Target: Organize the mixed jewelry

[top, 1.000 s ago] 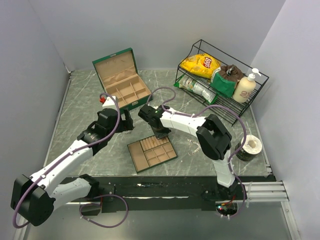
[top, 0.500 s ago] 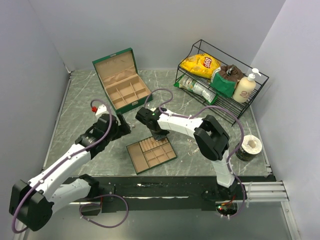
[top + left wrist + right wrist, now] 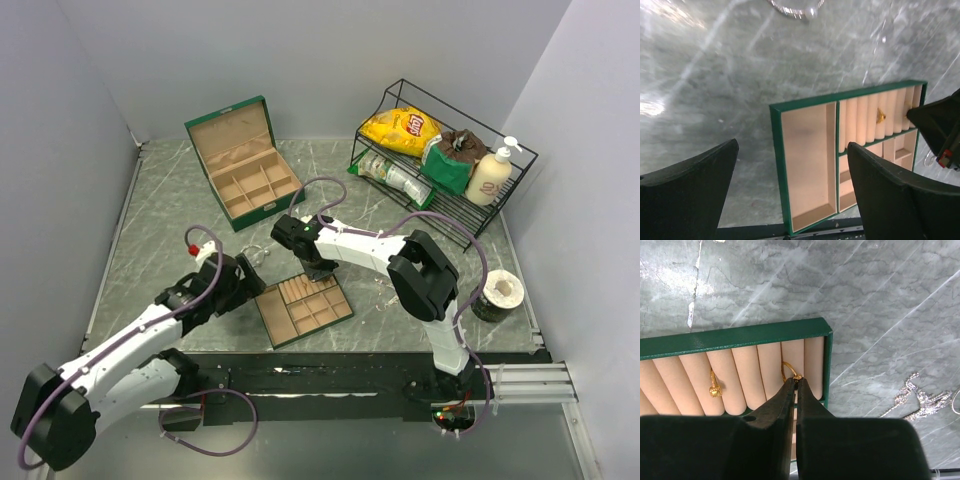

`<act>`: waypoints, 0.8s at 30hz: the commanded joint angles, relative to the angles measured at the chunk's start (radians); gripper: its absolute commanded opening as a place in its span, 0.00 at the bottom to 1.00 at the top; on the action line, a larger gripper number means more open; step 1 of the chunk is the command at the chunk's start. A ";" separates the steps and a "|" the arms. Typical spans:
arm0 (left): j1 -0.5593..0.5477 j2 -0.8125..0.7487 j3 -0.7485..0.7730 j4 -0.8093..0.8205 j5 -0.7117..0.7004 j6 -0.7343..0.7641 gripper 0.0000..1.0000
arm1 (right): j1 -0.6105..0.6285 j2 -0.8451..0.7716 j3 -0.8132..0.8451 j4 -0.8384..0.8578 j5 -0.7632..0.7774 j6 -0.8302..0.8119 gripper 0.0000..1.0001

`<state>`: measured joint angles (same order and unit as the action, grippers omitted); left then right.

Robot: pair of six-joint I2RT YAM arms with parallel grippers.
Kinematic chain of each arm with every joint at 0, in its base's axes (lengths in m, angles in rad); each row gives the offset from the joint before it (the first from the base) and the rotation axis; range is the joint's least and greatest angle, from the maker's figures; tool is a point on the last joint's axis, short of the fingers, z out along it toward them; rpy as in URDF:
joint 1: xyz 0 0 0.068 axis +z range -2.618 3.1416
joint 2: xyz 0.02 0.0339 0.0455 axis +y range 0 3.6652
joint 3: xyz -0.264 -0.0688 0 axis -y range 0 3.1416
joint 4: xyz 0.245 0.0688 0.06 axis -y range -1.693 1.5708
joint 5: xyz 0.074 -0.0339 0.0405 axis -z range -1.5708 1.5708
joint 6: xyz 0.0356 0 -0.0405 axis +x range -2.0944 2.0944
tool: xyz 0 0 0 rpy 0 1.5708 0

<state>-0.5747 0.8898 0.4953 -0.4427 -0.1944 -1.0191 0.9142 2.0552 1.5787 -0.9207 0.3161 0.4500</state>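
Note:
The flat tan divided tray (image 3: 303, 307) with a green rim lies near the table's front. My right gripper (image 3: 796, 380) is shut on a small gold ring (image 3: 788, 371) whose band sits in a slot between the tray's rolls, near the right end of the tray rim (image 3: 740, 335). A second gold ring (image 3: 714, 388) stands in a slot further left. Silvery chains (image 3: 920, 400) lie on the marble right of the tray. My left gripper (image 3: 792, 150) hangs open just off the tray's left end, holding nothing. A wire bangle (image 3: 792, 7) lies beyond it.
The open green box (image 3: 245, 165) with tan compartments stands at the back left. A black wire rack (image 3: 440, 160) with snack bags and a bottle fills the back right. A tape roll (image 3: 497, 294) sits at the right edge. Both grippers (image 3: 318, 272) crowd the tray.
My left arm has drawn back toward the near edge and now hovers at the tray's left end. The right gripper barely moved over the tray's rolls, still pinching the ring.

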 commanded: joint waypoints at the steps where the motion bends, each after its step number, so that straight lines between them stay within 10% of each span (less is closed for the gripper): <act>1: -0.043 0.061 -0.012 0.068 0.036 -0.052 0.95 | 0.015 -0.004 0.029 0.011 0.026 0.019 0.08; 24: -0.086 0.282 -0.054 0.291 0.079 -0.053 0.26 | 0.020 -0.010 0.017 0.025 0.011 0.026 0.09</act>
<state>-0.6525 1.1126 0.4065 -0.2302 -0.1444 -1.0779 0.9230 2.0552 1.5787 -0.9192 0.3351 0.4515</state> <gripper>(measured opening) 0.294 0.092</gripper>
